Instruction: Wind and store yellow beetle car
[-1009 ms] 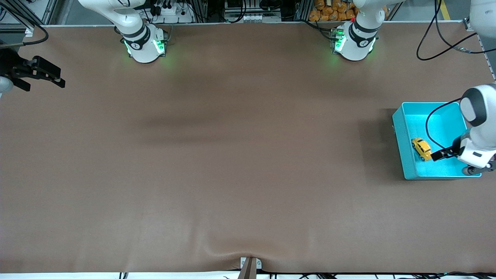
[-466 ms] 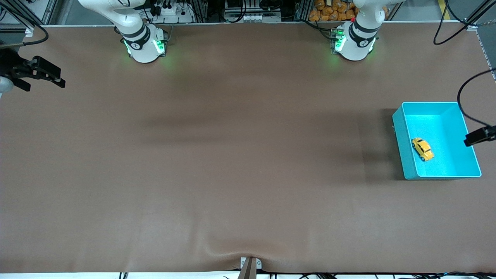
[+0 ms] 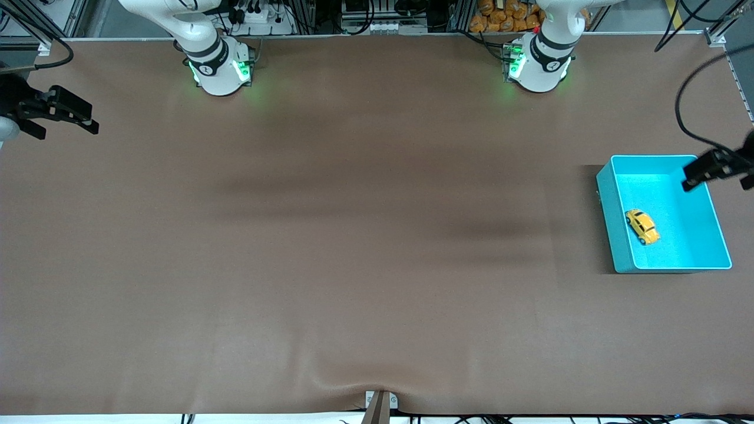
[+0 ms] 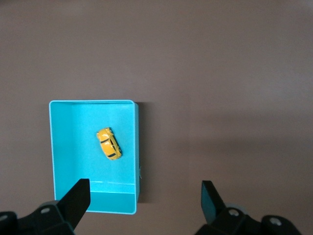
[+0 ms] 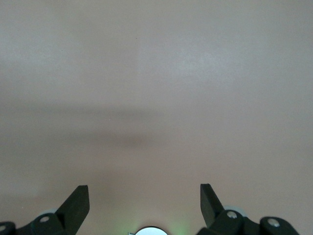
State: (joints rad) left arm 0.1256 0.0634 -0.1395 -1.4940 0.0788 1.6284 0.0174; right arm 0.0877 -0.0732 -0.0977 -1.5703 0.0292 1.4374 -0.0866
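The yellow beetle car [image 3: 642, 227] lies on the floor of the turquoise bin [image 3: 610, 224] at the left arm's end of the table, close to the bin wall that faces the table's middle. My left gripper [image 3: 721, 171] is open and empty, up in the air over the bin's rim at the end farther from the front camera. In the left wrist view the car [image 4: 108, 143] and the bin [image 4: 112, 201] show below the open left gripper [image 4: 144, 199]. My right gripper [image 3: 66, 129] waits open and empty over the table's edge at the right arm's end.
The brown table cover [image 3: 365, 235] has a raised fold at its front edge [image 3: 353, 386]. The right wrist view shows only bare table under the open right gripper [image 5: 144, 198]. Both arm bases [image 3: 219, 68] stand along the table's back edge.
My left gripper has risen out of the bin and pulled away from the car toward the bin's farther end. The car has stayed in the bin. The right arm has not moved.
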